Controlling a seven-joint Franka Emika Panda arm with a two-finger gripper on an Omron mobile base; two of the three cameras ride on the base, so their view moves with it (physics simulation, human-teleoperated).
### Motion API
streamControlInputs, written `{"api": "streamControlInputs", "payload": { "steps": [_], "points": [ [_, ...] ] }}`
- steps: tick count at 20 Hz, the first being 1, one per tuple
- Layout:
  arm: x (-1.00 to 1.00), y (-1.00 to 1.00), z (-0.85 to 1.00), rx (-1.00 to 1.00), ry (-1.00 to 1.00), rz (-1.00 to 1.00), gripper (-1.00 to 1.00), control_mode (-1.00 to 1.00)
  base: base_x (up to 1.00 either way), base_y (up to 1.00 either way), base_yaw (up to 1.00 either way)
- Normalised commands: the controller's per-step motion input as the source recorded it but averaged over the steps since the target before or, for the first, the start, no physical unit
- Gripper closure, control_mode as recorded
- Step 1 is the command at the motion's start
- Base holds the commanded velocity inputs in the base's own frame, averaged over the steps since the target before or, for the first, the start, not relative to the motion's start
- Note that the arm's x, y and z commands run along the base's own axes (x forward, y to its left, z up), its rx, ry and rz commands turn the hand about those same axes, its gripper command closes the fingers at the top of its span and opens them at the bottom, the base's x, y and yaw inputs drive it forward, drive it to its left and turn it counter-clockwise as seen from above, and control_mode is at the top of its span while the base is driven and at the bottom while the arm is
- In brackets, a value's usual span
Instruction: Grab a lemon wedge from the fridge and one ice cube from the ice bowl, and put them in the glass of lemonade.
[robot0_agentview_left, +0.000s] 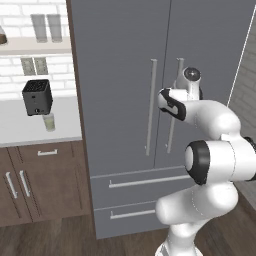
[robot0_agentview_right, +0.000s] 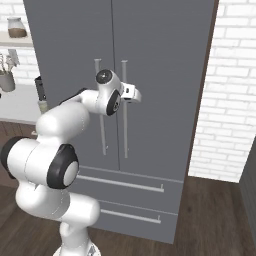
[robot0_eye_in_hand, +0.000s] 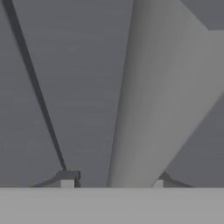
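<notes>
The grey fridge stands with both doors shut. My gripper is pressed up to the right door's vertical bar handle, near its upper part. In the hand view the bar runs between the two fingertips; the right one sits against it and a gap shows on the left, so the gripper is open. The glass of lemonade stands on the white counter in front of the toaster. The lemon wedge, the ice cube and the ice bowl are out of view.
A black toaster sits on the counter left of the fridge, above brown cabinets. Two tall grey glasses stand on a shelf. A grey utensil cup and a jar show far left. A white brick wall is to the right.
</notes>
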Motion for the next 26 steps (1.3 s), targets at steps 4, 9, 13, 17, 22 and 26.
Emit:
{"api": "streamControlInputs", "payload": {
  "steps": [4,9,13,17,22,26],
  "points": [
    [0.09,0.0,0.0,0.0,0.0,0.0,1.0,-1.0,0.0,0.0,0.0],
    [0.02,-0.1,-0.01,0.0,-0.02,-0.03,1.0,-1.0,0.0,0.0,0.0],
    [-0.05,-0.53,0.05,0.0,0.0,-0.11,1.0,-1.0,0.0,0.0,0.0],
    [-0.23,-0.79,0.1,0.0,0.0,-0.14,1.0,-1.0,0.0,0.0,0.0],
    [-0.49,-0.86,0.06,0.04,0.01,-0.17,1.0,-1.0,0.0,0.0,0.0],
    [-0.74,-0.97,0.15,0.08,0.0,-0.17,1.0,-1.0,0.0,0.0,0.0]
  ]
}}
